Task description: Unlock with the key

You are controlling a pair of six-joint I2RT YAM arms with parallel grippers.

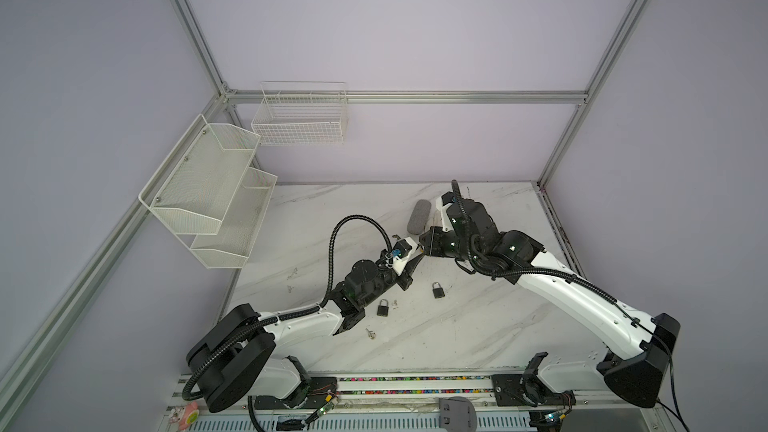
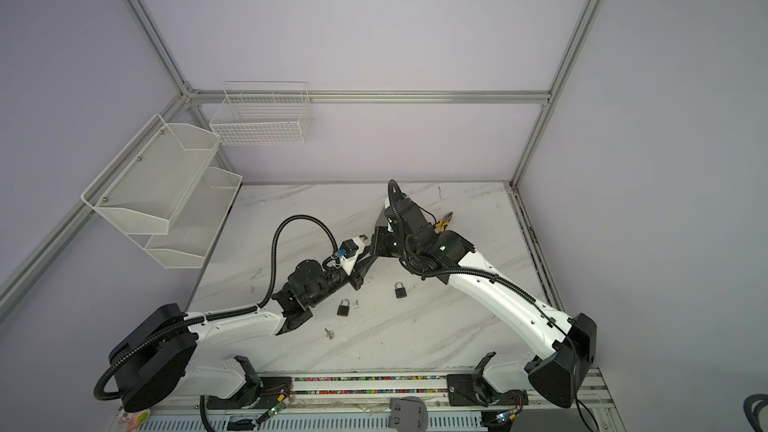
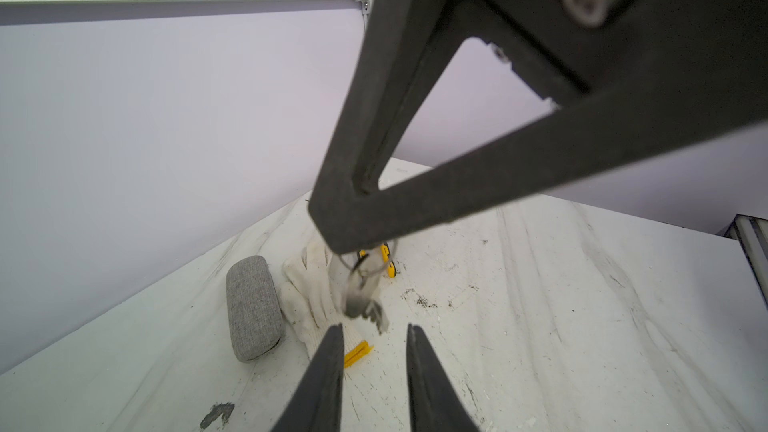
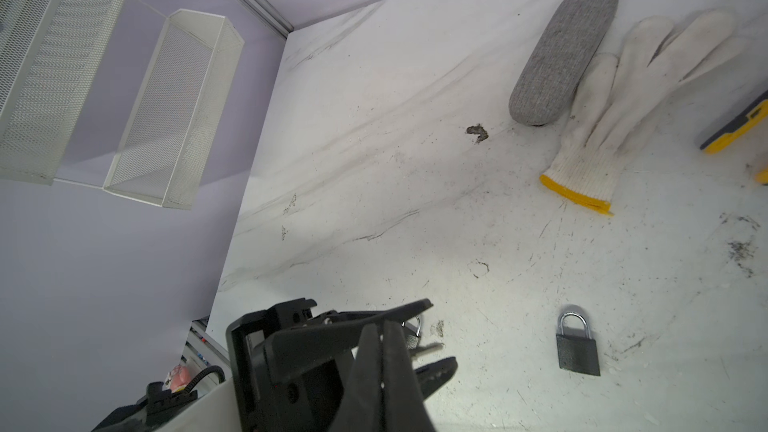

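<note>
One key (image 3: 360,299) on a wire ring is held up above the table (image 1: 457,338), near its middle, and it is pinched by the tightly closed fingers of the right gripper (image 4: 380,326). In the left wrist view it is seen hanging from that gripper's tip, somewhat blurred. The left gripper (image 3: 375,331) is positioned just at the key with its fingers parted, one on each side of the blade, and no contact with the key can be made out. Two padlocks are laid flat on the table, closer to the robot's bases: the first padlock (image 1: 383,308) is found just beside the left arm's wrist, and the second padlock (image 1: 437,290) is placed a little apart from it. Both shackles appear closed. Behind the grippers a grey case (image 3: 253,309), a white glove (image 4: 623,110) and yellow-handled pliers (image 2: 444,220) are laid. A mesh shelf (image 1: 208,189) and a wire basket (image 1: 299,118) are fixed to the walls at the far left corner.
</note>
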